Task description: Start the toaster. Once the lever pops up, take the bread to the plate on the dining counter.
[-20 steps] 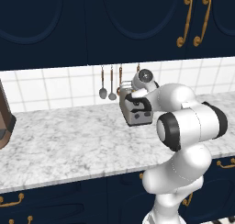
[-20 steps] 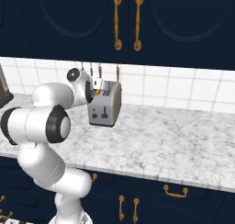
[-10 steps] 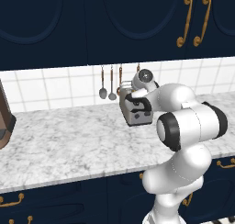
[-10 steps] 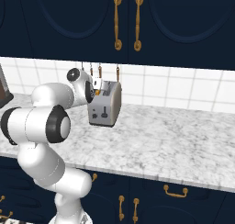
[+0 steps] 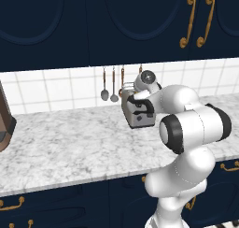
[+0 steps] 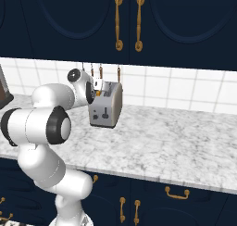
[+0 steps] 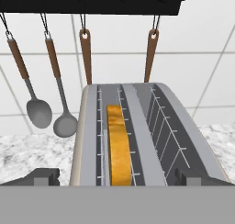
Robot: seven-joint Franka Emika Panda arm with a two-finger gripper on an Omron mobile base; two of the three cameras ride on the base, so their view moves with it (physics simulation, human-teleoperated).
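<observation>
The toaster [image 7: 142, 136] stands on the marble surface [image 6: 185, 141] against the tiled wall, below hanging spoons [image 7: 39, 113]. The bread [image 7: 118, 145] sits upright in the left slot as the hand view shows it — its golden crust at the opening. The gripper [image 7: 117, 176] hovers above the toaster, jaws spread wide, one fingertip [image 7: 43, 176] on each side, pinching nothing.

Navy cabinets [image 6: 152, 21], white tiled wall [image 6: 185, 88]
</observation>
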